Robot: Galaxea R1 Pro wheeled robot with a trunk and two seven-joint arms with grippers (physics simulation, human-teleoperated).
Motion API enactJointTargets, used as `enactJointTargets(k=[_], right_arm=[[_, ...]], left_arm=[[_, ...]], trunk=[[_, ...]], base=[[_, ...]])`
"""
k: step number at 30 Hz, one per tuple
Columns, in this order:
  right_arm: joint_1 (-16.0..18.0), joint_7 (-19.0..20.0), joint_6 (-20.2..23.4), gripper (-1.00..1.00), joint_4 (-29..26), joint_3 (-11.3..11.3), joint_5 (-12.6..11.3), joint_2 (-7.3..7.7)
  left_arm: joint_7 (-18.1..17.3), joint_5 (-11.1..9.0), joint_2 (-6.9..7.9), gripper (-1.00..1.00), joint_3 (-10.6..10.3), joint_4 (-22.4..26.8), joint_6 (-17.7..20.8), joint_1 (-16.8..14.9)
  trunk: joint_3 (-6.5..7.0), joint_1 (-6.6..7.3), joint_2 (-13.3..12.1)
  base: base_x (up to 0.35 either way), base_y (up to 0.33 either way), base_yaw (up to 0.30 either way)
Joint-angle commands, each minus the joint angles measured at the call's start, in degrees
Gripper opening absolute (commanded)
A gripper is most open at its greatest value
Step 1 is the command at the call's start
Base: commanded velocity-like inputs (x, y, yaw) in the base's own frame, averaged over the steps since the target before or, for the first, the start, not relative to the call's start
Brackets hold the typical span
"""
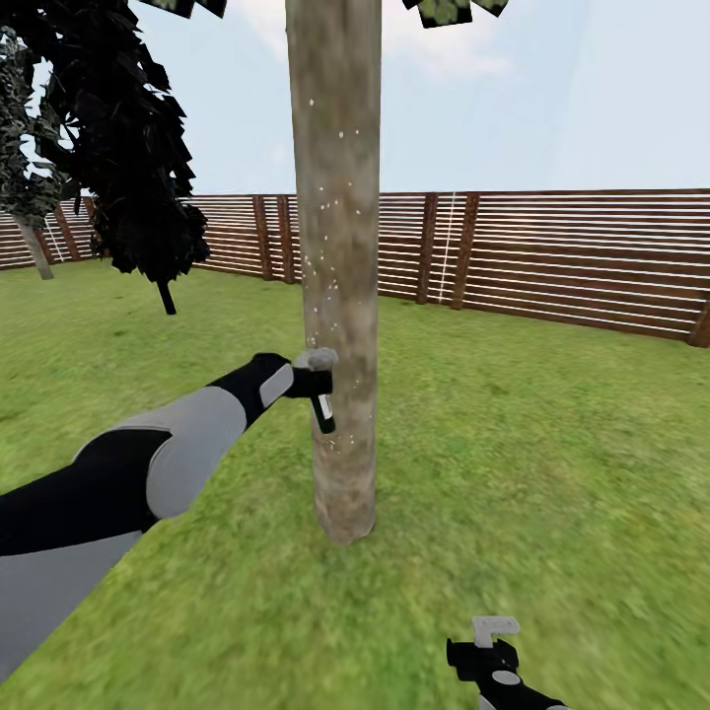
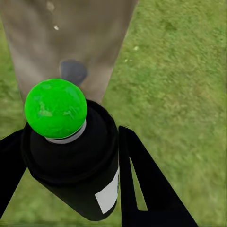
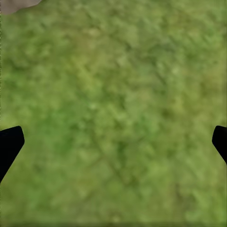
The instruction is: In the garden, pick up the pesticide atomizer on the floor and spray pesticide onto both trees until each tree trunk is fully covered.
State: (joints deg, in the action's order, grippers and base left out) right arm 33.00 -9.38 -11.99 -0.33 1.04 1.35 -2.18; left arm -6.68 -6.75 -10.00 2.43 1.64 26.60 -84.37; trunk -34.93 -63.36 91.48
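At the far left of the head view, a dark, near-black narrow tree (image 1: 133,148) with ragged foliage stands on the broad green lawn (image 1: 552,444), with a paler leaning trunk (image 1: 35,247) behind it near the fence. Below them the robot's black-and-grey left arm (image 1: 128,473) reaches forward and up toward the middle of the scene. Its left gripper (image 1: 301,380) is clenched around the small, slim, near-black pesticide atomizer (image 1: 322,409), holding it just beside the thick, straight, grey-brown mottled tree trunk (image 1: 337,266), low on the column. The bottle hangs tilted, its bright green head up by the fingers and its dark body pointing down along the bark. In the left wrist view the atomizer (image 2: 75,161) sits between two black fingers (image 2: 146,184), showing a round bright green cap and a whitish label, with the trunk (image 2: 66,42) right in front of it; a dark smudge marks the bark there. Tiny white specks dot the trunk at several heights in the head view. Behind runs the brown slatted wood fence (image 1: 572,256), under pale blue sky. At the lower right the right gripper (image 1: 493,641) hovers over bare grass, well apart from the trunk. In the right wrist view its black fingertips (image 3: 9,144) stand wide apart with nothing between them, spread over the lawn (image 3: 113,113).
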Motion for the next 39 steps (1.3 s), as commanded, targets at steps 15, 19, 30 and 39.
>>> enactJointTargets(k=[15, 19, 30, 39], right_arm=[[0.04, -0.16, -0.24, 1.00, 0.06, 0.10, 0.10, -0.25], [0.04, -0.05, -0.31, 1.00, 0.06, 0.10, -0.01, -0.44], [-0.05, -0.03, -0.31, 1.00, 0.06, 0.01, -0.03, -0.54], [-0.05, -0.03, -0.31, 1.00, 0.06, 0.01, -0.03, -0.54]], left_arm=[[0.07, -0.30, 0.00, -1.00, 0.30, 0.11, -24.89, 26.06], [0.05, -0.28, 0.00, -1.00, 0.29, 0.16, -27.57, 30.08], [0.09, -0.21, 0.46, -1.00, 0.29, 0.20, -27.83, 30.67], [0.09, -0.19, 0.66, -1.00, 0.29, 0.20, -27.74, 30.67]], trunk=[[-0.05, 0.01, 0.03], [-0.05, 0.01, 0.03], [-0.05, 0.01, 0.03], [-0.05, 0.01, 0.03]], base=[[0.000, 0.000, 0.000], [0.076, 0.073, 0.000], [0.154, 0.274, 0.000], [0.003, 0.349, -0.233]])
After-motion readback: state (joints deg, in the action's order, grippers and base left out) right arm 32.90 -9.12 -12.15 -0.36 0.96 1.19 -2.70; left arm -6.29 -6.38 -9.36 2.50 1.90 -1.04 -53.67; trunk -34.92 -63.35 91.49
